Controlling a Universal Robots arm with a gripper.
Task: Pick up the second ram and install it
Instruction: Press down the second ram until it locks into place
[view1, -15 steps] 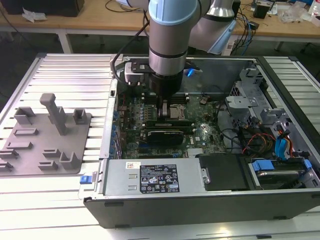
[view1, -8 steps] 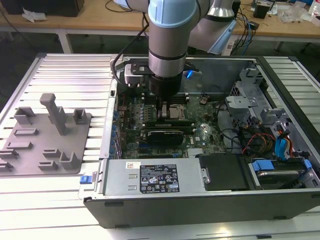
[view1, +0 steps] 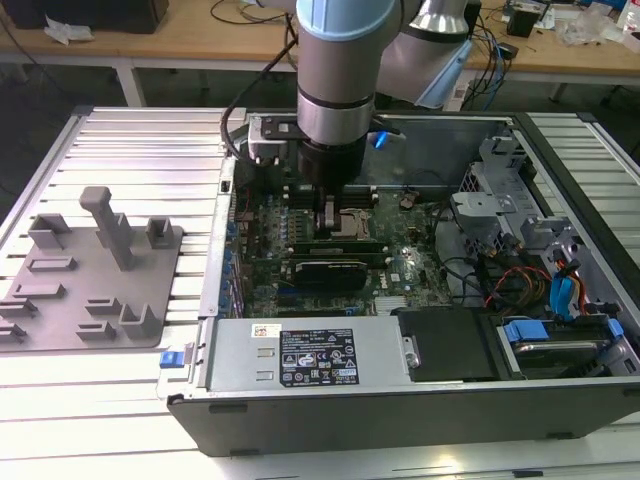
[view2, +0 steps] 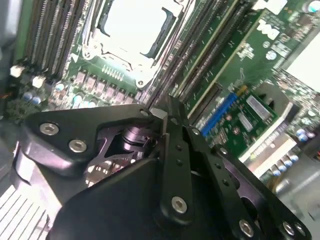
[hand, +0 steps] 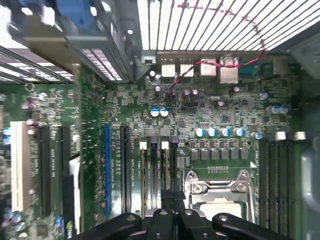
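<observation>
Over on the exterior view's left, you have the grey fixture tray (view1: 95, 275) lying on the ribbed counter (view1: 150, 150); I see no green strip among its blocks and post. Moving right, the open computer case (view1: 400, 380) holds the motherboard (view1: 400, 265), and your arm (view1: 340, 70) reaches straight down into it beside the CPU socket (view1: 352, 218).

Your hand (view1: 328, 215) sits low over the long black memory slots (hand: 150, 170) next to that socket. In the second wrist view the hand (view2: 165, 117) has its fingers drawn close together at the tips, so you look closed, but I cannot tell whether anything is pinched there. The second ram is not plainly visible to me: a long dark strip (view1: 335, 243) lies across the board just under the hand in the exterior view, and I cannot tell if that is the module seated or merely a slot.

Further right sit the drive cage and cables (view1: 520, 280), well apart from your work.

My judgement of the risk: if the module is tilted or off the slot's line, pressing down could bend it or strain the board, and the nearby socket latch could be knocked.
</observation>
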